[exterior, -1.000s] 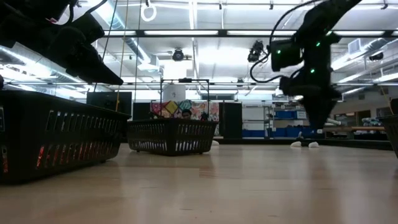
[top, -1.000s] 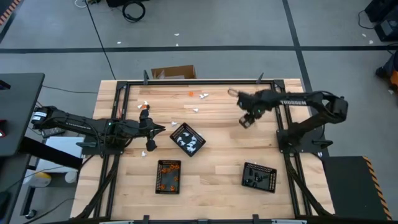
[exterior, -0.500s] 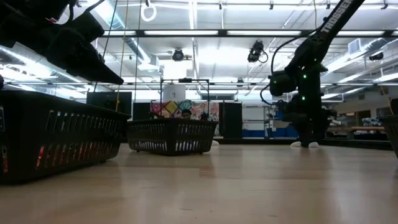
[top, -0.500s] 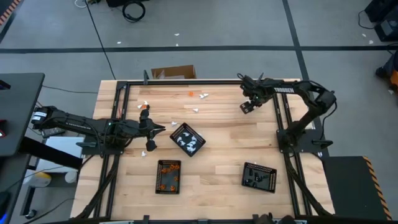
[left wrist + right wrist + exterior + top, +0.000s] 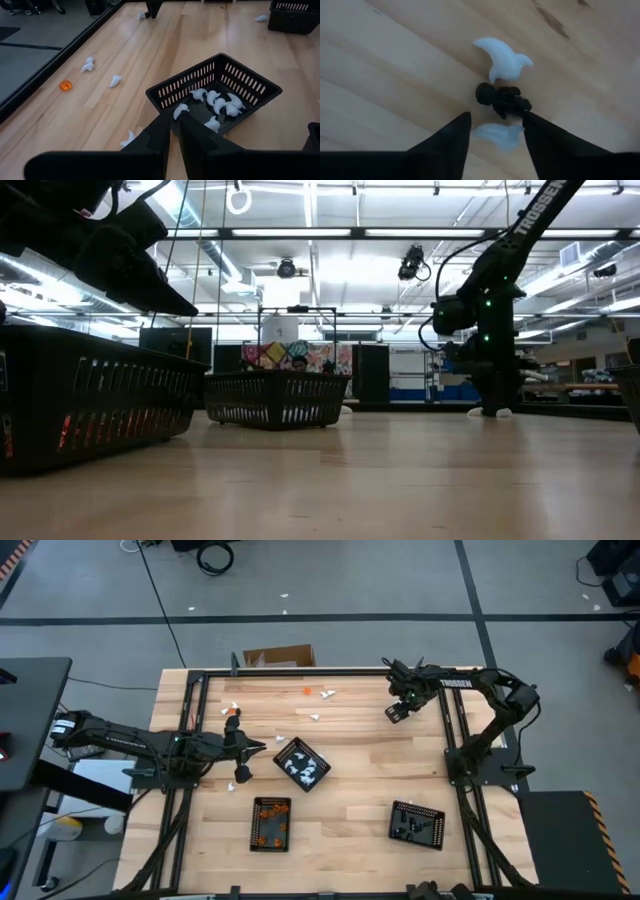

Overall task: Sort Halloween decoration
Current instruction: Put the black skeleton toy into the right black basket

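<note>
Listing, largest first.

Counter (image 5: 340, 790): wooden, one.

Arms: two. The left tool (image 5: 173, 131) hangs above the counter with its jaws nearly together and nothing visible between them. The right tool (image 5: 492, 131) is low over the far right corner, jaws parted, holding nothing.

Trays: three, black and slotted. The tray of white pieces (image 5: 220, 92) sits just ahead of the left tool; the tray of orange pieces (image 5: 271, 823) and the tray of dark pieces (image 5: 417, 824) lie well apart from both tools, toward the near edge.

Pieces by the right tool: three. One white ghost (image 5: 504, 58) lies just beyond the fingertips, one black piece (image 5: 503, 98) right ahead of the gap, and a second white ghost (image 5: 496, 135) between the jaws, flat on the wood.

Pieces by the left tool: about seven white ghosts in the tray; four loose ghosts (image 5: 115, 80) beside and beyond it, one more (image 5: 129, 138) close to the tool, one orange piece (image 5: 65, 85) out near the counter's edge. Farther pieces are too small to count.

Handling, judged: small moulded toys, very light, probably smooth plastic or rubber, likely to skid or flick out of a hard pinch. Take a ghost across its thick rounded body, not the tapering tail; take the black piece across its middle. Breakage risk looks low; losing one off the edge is likelier.
</note>
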Motion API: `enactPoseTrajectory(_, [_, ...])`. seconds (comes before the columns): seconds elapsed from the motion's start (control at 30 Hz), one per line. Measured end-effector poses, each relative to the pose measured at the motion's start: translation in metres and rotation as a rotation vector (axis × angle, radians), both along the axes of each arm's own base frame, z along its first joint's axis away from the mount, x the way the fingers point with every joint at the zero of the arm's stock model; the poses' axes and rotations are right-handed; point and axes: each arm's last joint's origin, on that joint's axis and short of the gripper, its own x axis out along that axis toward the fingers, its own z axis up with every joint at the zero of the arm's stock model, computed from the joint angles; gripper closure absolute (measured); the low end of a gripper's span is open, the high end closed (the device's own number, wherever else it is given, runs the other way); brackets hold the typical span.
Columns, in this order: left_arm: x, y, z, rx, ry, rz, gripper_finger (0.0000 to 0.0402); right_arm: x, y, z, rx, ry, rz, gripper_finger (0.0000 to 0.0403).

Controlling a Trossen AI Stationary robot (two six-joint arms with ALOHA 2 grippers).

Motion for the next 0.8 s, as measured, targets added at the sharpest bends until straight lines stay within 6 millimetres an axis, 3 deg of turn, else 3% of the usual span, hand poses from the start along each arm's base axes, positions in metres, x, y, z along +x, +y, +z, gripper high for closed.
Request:
enactPoseTrajectory(0.27, [-0.001, 0.0, -0.002, -0.007, 0.02, 0.005, 0.0352, 0.003, 0.002, 0.0, 0.002, -0.008, 0.027, 0.0315])
enactPoseTrajectory(0.47, [-0.001, 0.0, -0.002, -0.006, 0.024, 0.004, 0.0352, 0.017, 0.004, 0.008, -0.017, 0.013, 0.079, 0.0391])
enactPoseTrajectory(0.8, [-0.001, 0.0, -0.002, -0.006, 0.025, 0.005, 0.0352, 0.042, 0.013, 0.031, -0.03, 0.001, 0.181, 0.0399])
